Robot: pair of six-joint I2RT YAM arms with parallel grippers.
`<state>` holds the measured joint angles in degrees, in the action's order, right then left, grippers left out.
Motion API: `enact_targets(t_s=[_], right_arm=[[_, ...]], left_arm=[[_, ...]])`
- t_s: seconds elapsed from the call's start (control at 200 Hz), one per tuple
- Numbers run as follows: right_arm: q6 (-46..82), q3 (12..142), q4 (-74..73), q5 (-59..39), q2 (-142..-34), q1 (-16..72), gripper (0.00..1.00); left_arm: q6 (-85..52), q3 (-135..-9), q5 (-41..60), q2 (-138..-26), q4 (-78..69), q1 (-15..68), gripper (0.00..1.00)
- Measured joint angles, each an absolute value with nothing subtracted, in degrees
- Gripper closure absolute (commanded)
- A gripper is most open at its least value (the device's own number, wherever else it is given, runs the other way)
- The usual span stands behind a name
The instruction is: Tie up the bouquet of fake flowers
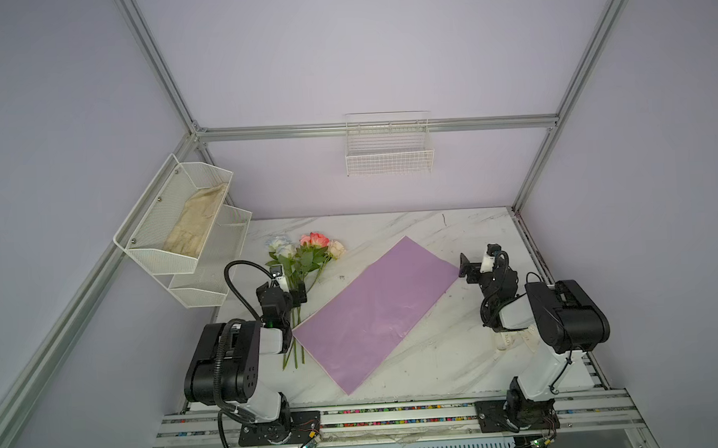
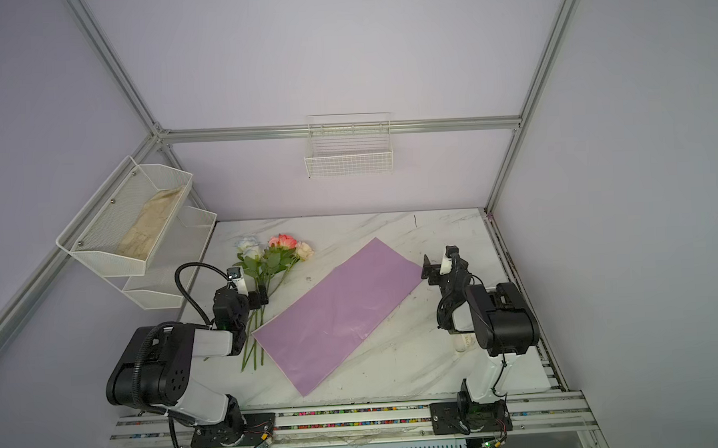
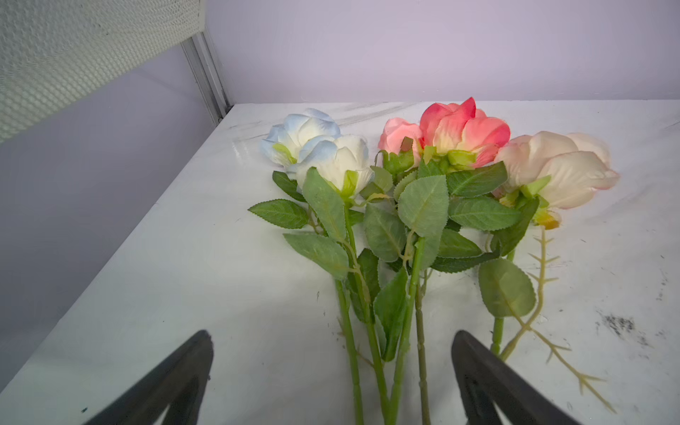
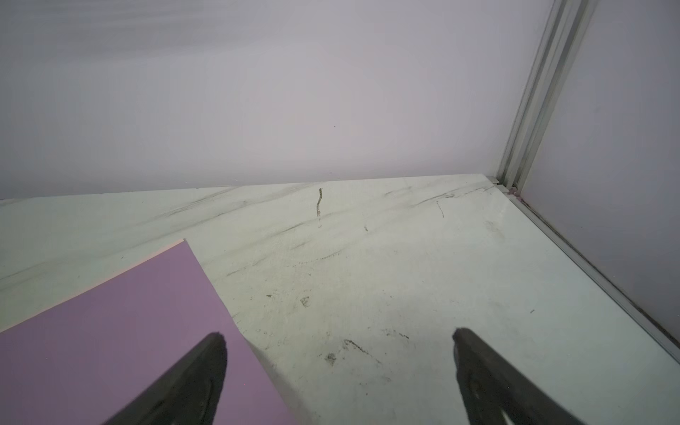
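Observation:
The bouquet of fake flowers (image 1: 304, 256) (image 2: 272, 258) lies loose on the marble table at the back left: pale blue-white, pink-red and cream roses with green leaves and long stems (image 3: 404, 220). My left gripper (image 1: 296, 295) (image 2: 257, 297) (image 3: 331, 336) is open low over the stems. Several stems run between its fingers, and one stem lies outside them. The lilac wrap paper (image 1: 373, 311) (image 2: 336, 309) (image 4: 110, 331) lies flat and diagonal in the middle. My right gripper (image 1: 464, 266) (image 2: 426, 268) (image 4: 338, 333) is open at the paper's far right corner, holding nothing.
A white mesh shelf (image 1: 174, 224) holding a beige cloth hangs on the left wall near the flowers. A wire basket (image 1: 389, 149) hangs on the back wall. A cream piece with printed letters (image 1: 507, 340) lies partly hidden under the right arm. Metal frame posts stand at the table's corners.

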<state>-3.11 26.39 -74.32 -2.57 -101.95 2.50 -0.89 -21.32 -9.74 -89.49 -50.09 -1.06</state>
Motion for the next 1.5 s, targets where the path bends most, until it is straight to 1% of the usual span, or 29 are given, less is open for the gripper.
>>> enact_targets(t_s=[1.26, 1.315, 1.365, 1.5], right_arm=[[-3.2, 26.4, -74.1, -2.5, -101.8, 2.6, 0.03], [-3.3, 26.5, -71.9, -2.5, -100.5, 2.6, 0.03], [-2.7, 27.6, -66.4, -2.5, -97.6, 2.6, 0.03], [2.1, 35.9, -49.0, -2.5, -88.9, 2.6, 0.03]], left_arm=[[-0.8, -21.2, -9.6, -89.4, -50.5, -1.0, 0.0], [-0.8, -21.0, -9.5, -88.0, -49.8, -1.0, 0.01], [-0.8, -20.9, -9.4, -85.0, -47.5, -1.0, 0.0], [-1.2, -21.5, -9.5, -71.3, -36.4, -0.9, 0.0]])
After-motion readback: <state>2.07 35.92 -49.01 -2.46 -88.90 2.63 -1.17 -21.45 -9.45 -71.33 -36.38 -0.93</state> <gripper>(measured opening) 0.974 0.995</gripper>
